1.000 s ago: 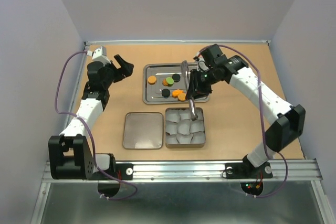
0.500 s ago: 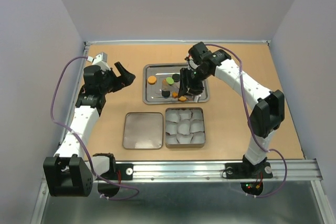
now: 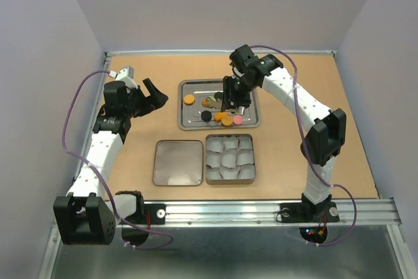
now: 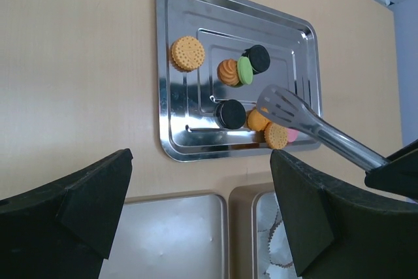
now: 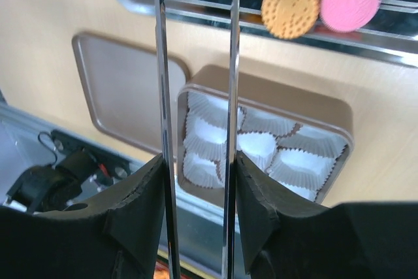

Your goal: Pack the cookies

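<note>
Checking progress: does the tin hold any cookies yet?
Empty: every white paper cup visible in the tin shows no cookie; the cookies in view lie on the steel tray.

The table [image 3: 359,168] has a flat top of light brown colour, matte, like a thin wood board. Three plain walls stand close around it: the back wall [image 3: 222,4], the left wall [image 3: 39,63] and the right wall [image 3: 388,63], all pale grey with a little violet tone. A thin white strip [image 3: 222,51] runs where the top meets the back wall. Along the near edge lies an aluminium rail [image 3: 222,208], and below it a grey metal sheet [image 3: 228,253]. The light is soft and even; the shadows are weak.
</note>
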Robot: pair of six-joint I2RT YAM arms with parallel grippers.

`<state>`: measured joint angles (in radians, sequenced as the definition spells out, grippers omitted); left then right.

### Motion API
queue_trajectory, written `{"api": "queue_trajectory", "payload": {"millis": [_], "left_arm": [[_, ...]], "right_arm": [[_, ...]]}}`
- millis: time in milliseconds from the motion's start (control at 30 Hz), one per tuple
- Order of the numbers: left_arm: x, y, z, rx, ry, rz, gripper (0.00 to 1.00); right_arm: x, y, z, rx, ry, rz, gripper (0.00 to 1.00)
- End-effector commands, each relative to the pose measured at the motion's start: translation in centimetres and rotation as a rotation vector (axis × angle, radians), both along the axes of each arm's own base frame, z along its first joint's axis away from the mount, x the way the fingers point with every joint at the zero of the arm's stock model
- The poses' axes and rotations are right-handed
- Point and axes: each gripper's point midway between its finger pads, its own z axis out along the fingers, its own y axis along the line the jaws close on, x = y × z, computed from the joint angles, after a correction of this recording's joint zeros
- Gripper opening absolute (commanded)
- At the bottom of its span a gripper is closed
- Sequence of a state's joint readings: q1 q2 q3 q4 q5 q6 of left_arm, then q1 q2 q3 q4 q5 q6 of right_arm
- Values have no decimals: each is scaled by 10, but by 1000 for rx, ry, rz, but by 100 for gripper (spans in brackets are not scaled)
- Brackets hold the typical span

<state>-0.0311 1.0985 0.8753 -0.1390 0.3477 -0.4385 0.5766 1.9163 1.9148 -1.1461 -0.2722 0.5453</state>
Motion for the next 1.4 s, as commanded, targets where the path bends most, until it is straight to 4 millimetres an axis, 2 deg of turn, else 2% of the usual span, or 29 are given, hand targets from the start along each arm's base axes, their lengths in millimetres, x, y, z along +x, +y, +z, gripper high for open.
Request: {"api": "queue_trajectory", "payload": {"millis": [0,33,133,167,233,300,333,400,433,467,500,533,567,667,833,967,1033,1167,1367], "left_arm": [[4,-2,24,18,-65,-18,99],[4,-2,24,20,-64,-21,99],[4,-5,25,28,-62,-36,99],[5,-4,27,37,-61,-26,99],[9,2,31,54,-48,8,99],[17,15,43,125,-52,56,99],[22,20,60,147,-76,75,99],[29,42,74,216,-107,178,99],[32,49,78,193,-100,249,99],[36,58,76,197,-71,310,99],[36,59,70,190,-44,317,99],[40,58,60,181,-31,288,99],[39,37,58,125,-35,177,99],[36,24,61,72,-64,122,99],[33,31,53,109,-29,147,98],[24,24,52,105,-31,112,97],[18,20,55,102,-43,99,97],[8,19,45,90,-17,102,97],[-6,22,36,108,6,110,96]], "right_arm": [[24,-9,28,-59,-136,-46,48],[26,-12,22,-88,-127,-49,48],[37,-18,25,-141,-163,-54,47],[38,-20,19,-164,-151,-51,47],[41,-22,20,-179,-164,-53,47],[43,-22,20,-185,-168,-56,47],[44,-23,21,-187,-170,-65,47],[44,-23,20,-192,-170,-66,47],[44,-24,20,-198,-172,-66,46],[45,-25,21,-198,-174,-68,46],[44,-25,21,-200,-174,-65,46],[44,-26,22,-202,-176,-58,46],[46,-30,20,-224,-187,-67,46],[45,-34,20,-245,-195,-63,46],[46,-42,3,-303,-181,-73,46],[54,-42,-10,-336,-171,-76,46],[58,-42,-10,-342,-180,-84,46],[63,-34,-24,-341,-150,-62,46],[53,-27,-21,-289,-116,-40,47]]}}
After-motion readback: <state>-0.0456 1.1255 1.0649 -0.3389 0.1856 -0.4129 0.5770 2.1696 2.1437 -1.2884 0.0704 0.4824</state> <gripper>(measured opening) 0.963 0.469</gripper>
